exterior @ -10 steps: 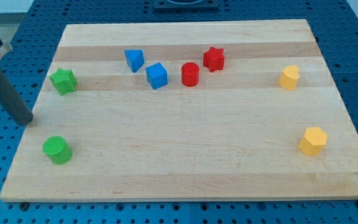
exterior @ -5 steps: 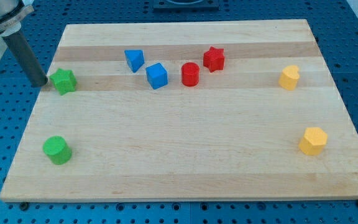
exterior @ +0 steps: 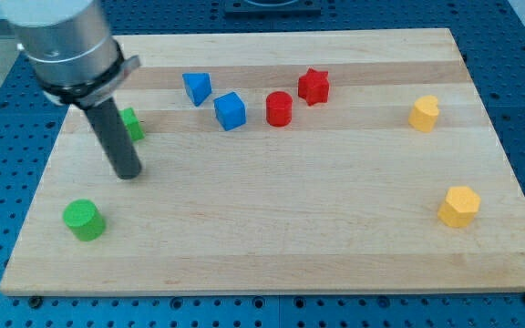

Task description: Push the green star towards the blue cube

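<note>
The green star (exterior: 132, 123) lies on the wooden board (exterior: 272, 219) at the view's left, partly hidden behind my rod. My tip (exterior: 128, 173) rests on the board just below the star, toward the view's bottom. The blue cube (exterior: 230, 111) sits to the star's right, past a stretch of bare board, in the upper middle of the board.
A blue wedge-shaped block (exterior: 197, 87) sits up-left of the cube. A red cylinder (exterior: 279, 108) and a red star (exterior: 313, 86) lie right of the cube. A green cylinder (exterior: 84, 220) sits at lower left. Two yellow blocks (exterior: 424, 114) (exterior: 458, 206) lie at the right.
My tip swept from the board's left edge up to the star, then right and down. The green star has shifted to the right, toward the blue cube.
</note>
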